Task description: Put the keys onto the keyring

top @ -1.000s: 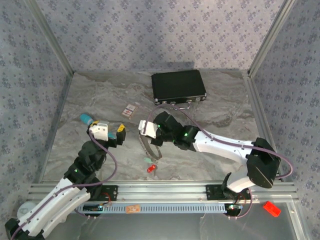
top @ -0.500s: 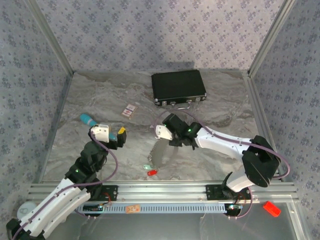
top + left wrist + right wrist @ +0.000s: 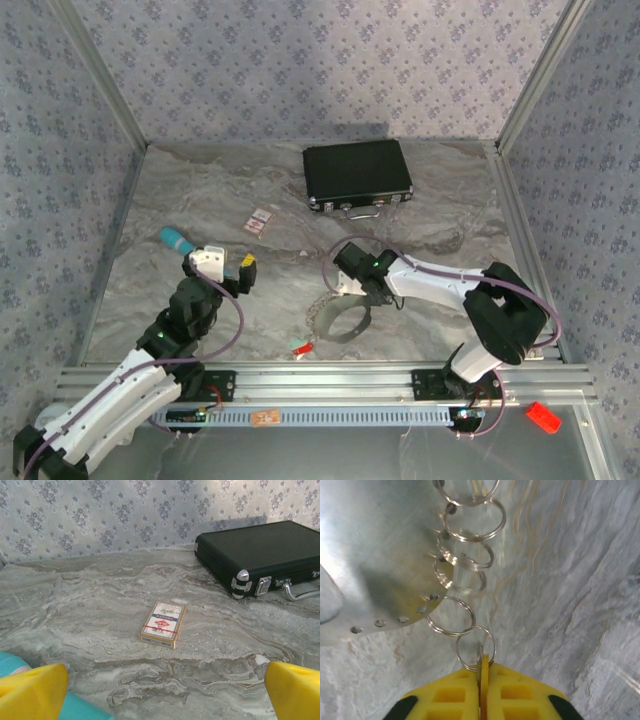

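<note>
my right gripper [image 3: 481,681] clamps a thin yellow key [image 3: 484,661]; it already hangs on the chain of split rings.

Left arm [image 3: 120,385]: rises from its base at the near left and leans toward the far side, with the elbow bent and the black wrist over the left half of the table.
Left gripper [image 3: 228,266]: aimed at the far side, jaws spread wide. In the wrist view its yellow fingertips [image 3: 32,690] sit well apart at the two lower corners.
Right arm [image 3: 440,285]: climbs from the near-right base, folds sharply at the elbow on the right and runs its white forearm leftward, low over mid-table.
Right gripper [image 3: 350,288]: tipped downward. Its yellow fingers [image 3: 445,700] are pressed almost together, pinching a thin strip of metal [image 3: 483,672] edge-on.
</note>
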You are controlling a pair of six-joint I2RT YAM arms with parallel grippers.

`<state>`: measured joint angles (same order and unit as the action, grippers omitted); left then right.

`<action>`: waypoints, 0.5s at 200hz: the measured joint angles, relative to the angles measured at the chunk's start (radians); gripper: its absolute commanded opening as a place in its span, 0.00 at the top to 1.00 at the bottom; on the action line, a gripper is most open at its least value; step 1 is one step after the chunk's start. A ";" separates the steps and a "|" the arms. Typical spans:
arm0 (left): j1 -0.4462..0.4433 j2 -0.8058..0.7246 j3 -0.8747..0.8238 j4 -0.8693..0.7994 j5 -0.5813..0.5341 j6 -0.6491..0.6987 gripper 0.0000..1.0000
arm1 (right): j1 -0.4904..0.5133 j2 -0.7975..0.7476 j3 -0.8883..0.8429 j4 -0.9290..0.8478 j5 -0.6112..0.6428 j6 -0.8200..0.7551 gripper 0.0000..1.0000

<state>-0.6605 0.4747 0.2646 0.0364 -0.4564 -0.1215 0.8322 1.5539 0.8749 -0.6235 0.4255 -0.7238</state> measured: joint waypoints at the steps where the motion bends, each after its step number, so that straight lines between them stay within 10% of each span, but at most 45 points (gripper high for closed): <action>1: 0.000 0.001 0.000 0.000 0.000 0.000 0.01 | -0.001 0.000 0.000 -0.001 0.001 -0.002 0.78; 100: 0.049 0.065 0.032 -0.011 0.000 0.000 0.00 | -0.175 -0.304 -0.048 0.074 -0.019 0.153 0.62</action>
<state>-0.6113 0.5400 0.2966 0.0250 -0.4568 -0.1211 0.6567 1.2499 0.8268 -0.5499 0.4068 -0.5713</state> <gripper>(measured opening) 0.995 0.358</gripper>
